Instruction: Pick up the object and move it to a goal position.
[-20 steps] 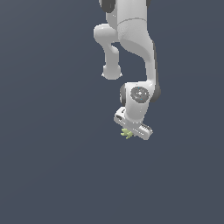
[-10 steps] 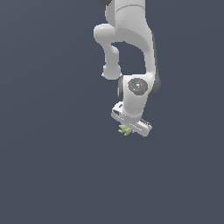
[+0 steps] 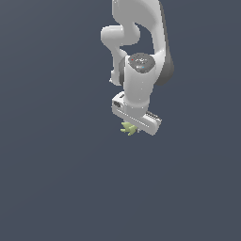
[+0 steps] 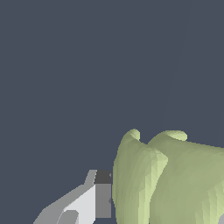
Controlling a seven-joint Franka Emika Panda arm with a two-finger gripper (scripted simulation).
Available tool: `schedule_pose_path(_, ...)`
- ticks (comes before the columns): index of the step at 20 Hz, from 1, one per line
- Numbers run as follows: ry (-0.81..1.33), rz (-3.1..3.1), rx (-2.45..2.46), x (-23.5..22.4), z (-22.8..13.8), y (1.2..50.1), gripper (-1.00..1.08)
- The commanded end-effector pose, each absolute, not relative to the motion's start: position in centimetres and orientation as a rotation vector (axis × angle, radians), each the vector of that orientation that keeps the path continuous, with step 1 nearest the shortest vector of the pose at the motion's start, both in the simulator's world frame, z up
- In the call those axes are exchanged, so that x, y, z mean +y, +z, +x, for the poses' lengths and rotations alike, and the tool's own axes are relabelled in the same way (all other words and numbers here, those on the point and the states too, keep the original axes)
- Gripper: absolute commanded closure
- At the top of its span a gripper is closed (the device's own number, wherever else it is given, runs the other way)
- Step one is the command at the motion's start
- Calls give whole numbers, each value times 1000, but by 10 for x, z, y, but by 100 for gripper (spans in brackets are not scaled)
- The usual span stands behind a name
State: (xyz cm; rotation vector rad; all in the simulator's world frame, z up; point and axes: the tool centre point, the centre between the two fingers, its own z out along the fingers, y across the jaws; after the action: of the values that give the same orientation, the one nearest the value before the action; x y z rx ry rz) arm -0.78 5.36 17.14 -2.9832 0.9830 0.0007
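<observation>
Pale yellow-green, the object (image 3: 129, 128) sits just below the centre of the exterior frame, tucked under the white gripper (image 3: 133, 123), whose one visible finger (image 4: 97, 197) presses its lobed side (image 4: 170, 179) in the wrist view, holding it.

Plain dark surface, one small thing over it

Surface (image 3: 52, 188) is a flat, even slate blue-grey that fills the exterior view to all four borders, same tone throughout. In the wrist view it is the same flat blue-grey behind everything. The only thing against it is the object (image 3: 129, 128), a small pale yellow-green clump of curved lobes tucked just under the hand (image 3: 134, 124). Cannot tell from either view whether the object touches the surface or sits clear of it.
</observation>
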Motion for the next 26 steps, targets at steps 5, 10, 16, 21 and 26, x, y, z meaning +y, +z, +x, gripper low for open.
schedule_pose_path(5,1,-2982,984,26,-9,247,108)
schedule_pose_path(10,0,-2983,984,9,-9,297,108)
schedule_pose_path(16,0,-2983,984,-6,-8,338,108)
schedule_pose_path(21,0,-2984,983,-12,-6,357,108)
schedule_pose_path(26,0,-2984,983,-14,-5,362,108)
